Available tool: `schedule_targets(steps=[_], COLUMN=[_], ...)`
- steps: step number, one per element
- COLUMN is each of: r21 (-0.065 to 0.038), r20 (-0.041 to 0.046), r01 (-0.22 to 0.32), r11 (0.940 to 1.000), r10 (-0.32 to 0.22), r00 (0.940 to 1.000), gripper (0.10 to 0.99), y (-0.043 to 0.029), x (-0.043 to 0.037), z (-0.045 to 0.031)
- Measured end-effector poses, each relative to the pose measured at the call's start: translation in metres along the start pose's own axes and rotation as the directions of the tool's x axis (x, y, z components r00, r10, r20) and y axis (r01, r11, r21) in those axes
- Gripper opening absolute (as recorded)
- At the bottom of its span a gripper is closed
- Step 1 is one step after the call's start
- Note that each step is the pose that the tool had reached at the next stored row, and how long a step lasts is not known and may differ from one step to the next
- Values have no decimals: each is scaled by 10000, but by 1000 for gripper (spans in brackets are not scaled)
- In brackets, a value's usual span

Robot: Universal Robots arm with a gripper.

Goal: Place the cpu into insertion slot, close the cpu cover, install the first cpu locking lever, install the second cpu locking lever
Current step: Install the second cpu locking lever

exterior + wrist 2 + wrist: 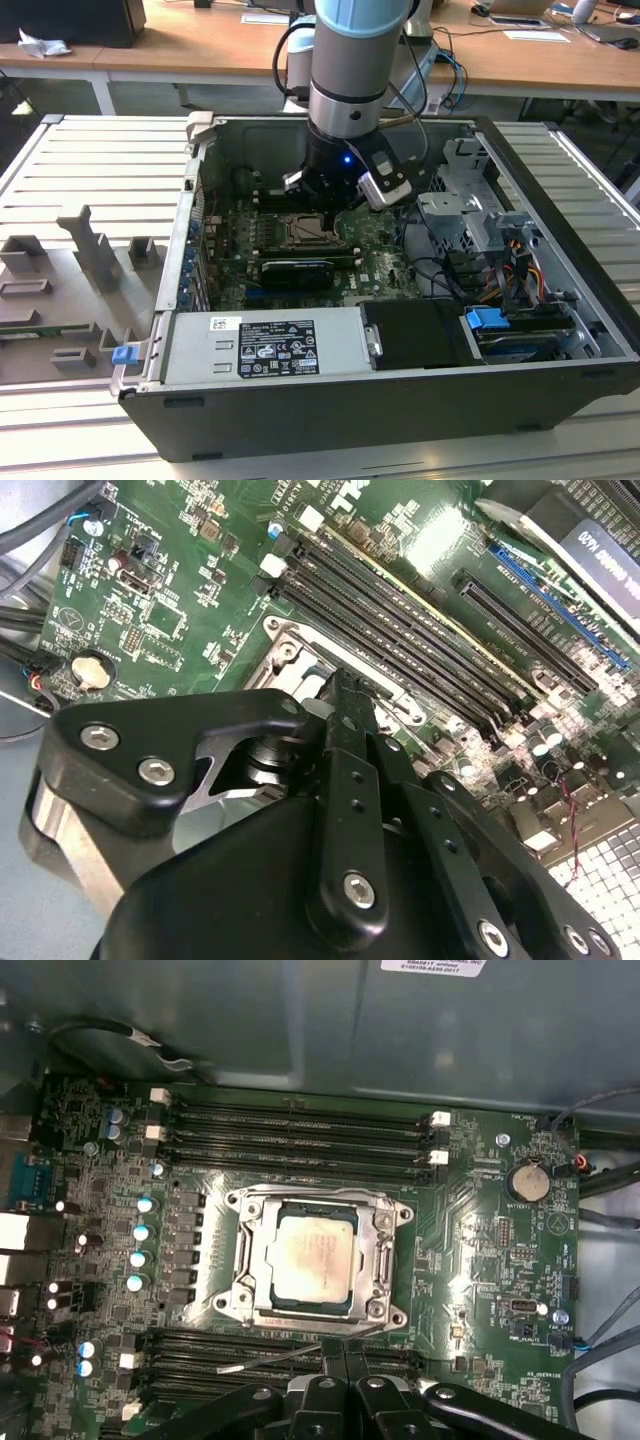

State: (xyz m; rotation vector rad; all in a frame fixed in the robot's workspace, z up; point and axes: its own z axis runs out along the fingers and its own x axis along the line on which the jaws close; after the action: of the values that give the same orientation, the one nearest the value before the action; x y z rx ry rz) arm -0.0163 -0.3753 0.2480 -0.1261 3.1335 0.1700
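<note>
I'm hanging inside the open computer case point(560, 300), my arm point(352, 70) reaching straight down over the green motherboard point(480, 1260). My gripper point(343, 1352) is sitting just off one edge of the insertion slot point(243, 1290), and its two black fingers point(332, 1360) are pressing together with no gap between them and nothing clamped there.

In the first wrist view the cpu point(312, 1257) is lying flat in the socket, a small square with a pale beige-silver face carrying a faint brownish smudge. The cpu cover point(383, 1250), a dull silver-grey frame with a big central window, is lying down flat around it, so the chip's face is showing through the opening. A thin metal locking lever point(270, 1360) is angling out from the socket's near edge, its tip lying over the dark memory slots point(200, 1345) just beside my fingertips.

In the second wrist view one corner of the socket's metal rim point(290, 645) is peeking out beyond my gripper body, next to more long black memory slots point(400, 630).

In the exterior view the socket point(300, 232) is sitting just below my gripper point(335, 205).
</note>
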Motion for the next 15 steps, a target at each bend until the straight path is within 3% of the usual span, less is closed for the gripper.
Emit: schedule_targets(steps=[3, 6, 10, 11, 15], r21=[-32, -64, -467, -529, -591], r20=[5, 6, 39, 44, 49], r01=[-5, 0, 0, 1, 1], r11=[10000, 10000, 9989, 9986, 9983], r10=[5, 0, 1, 1, 2], r00=[10000, 10000, 10000, 10000, 10000], gripper=[106, 106, 106, 106, 106], y=[-33, -31, -26, -26, -30], x=[10, 87, 173, 182, 240], z=[1, 14, 28, 34, 95])
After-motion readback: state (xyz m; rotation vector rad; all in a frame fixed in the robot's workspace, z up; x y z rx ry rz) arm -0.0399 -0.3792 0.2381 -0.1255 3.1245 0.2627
